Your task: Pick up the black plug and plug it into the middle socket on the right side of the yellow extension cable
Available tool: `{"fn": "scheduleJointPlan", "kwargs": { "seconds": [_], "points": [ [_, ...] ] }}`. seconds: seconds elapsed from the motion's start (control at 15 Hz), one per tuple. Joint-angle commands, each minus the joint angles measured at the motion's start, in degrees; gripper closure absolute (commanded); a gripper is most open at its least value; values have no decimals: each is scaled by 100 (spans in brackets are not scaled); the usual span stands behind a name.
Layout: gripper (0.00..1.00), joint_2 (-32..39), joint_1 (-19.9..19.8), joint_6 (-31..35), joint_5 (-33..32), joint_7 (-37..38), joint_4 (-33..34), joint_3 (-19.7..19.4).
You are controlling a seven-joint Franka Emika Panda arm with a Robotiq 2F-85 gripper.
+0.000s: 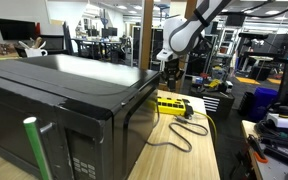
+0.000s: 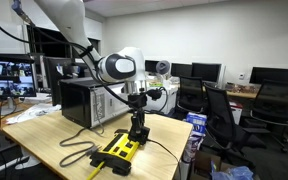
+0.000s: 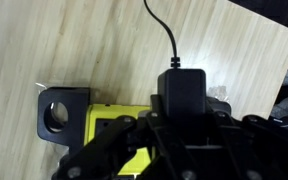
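In the wrist view my gripper (image 3: 181,128) is shut on the black plug (image 3: 181,90), a boxy black adapter whose thin cord runs up across the wooden table. The yellow extension cable (image 3: 106,125) lies just below and to the left of the plug, mostly hidden by my fingers. In an exterior view my gripper (image 2: 136,118) holds the plug (image 2: 137,132) right over the far end of the yellow strip (image 2: 117,153). In an exterior view the strip (image 1: 174,103) lies by the microwave, with my gripper (image 1: 167,72) above it.
A big black microwave (image 1: 64,100) stands on the wooden table (image 2: 54,130) beside the strip. A black bracket with a round hole (image 3: 59,110) sits at the strip's end. Dark cords (image 1: 184,130) trail over the table. Office chairs (image 2: 224,115) stand past the table edge.
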Motion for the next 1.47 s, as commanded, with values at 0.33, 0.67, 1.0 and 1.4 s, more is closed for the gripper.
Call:
{"fn": "scheduleJointPlan", "kwargs": {
  "seconds": [0.33, 0.67, 1.0, 1.4],
  "points": [
    [88, -332, -8, 482, 150, -312, -586, 73],
    [88, -281, 3, 744, 136, -261, -654, 70],
    [88, -234, -1, 898, 143, -241, -635, 71],
    [88, -184, 9, 962, 53, -221, -587, 7]
  ]
}}
